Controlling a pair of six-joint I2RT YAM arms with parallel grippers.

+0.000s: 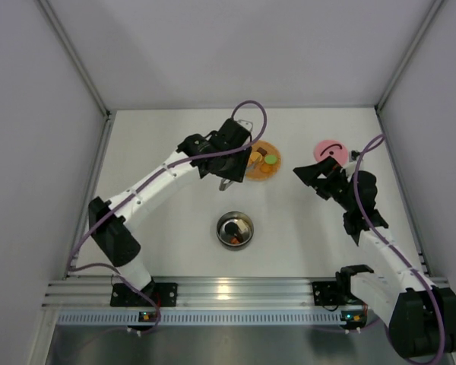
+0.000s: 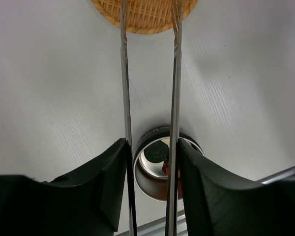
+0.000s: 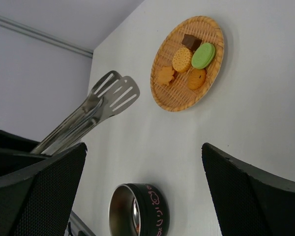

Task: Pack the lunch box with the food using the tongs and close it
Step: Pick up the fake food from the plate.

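The left gripper (image 2: 151, 172) has its jaws clamped on the tongs (image 3: 96, 105). The lunch box (image 1: 235, 230) stands mid-worktop, and most of the food (image 3: 202, 55) lies on the woven plate (image 3: 162, 98). If the clamp is weak, the tongs may slip. The right gripper (image 3: 142, 162) has its jaws apart and empty.

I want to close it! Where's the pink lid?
From above, the pink lid lies far right on the table, right of the woven plate, just beyond the right gripper.

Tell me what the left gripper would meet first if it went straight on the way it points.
Probably the woven plate, with the held tongs reaching it first; how high the tips sit above it is unclear.
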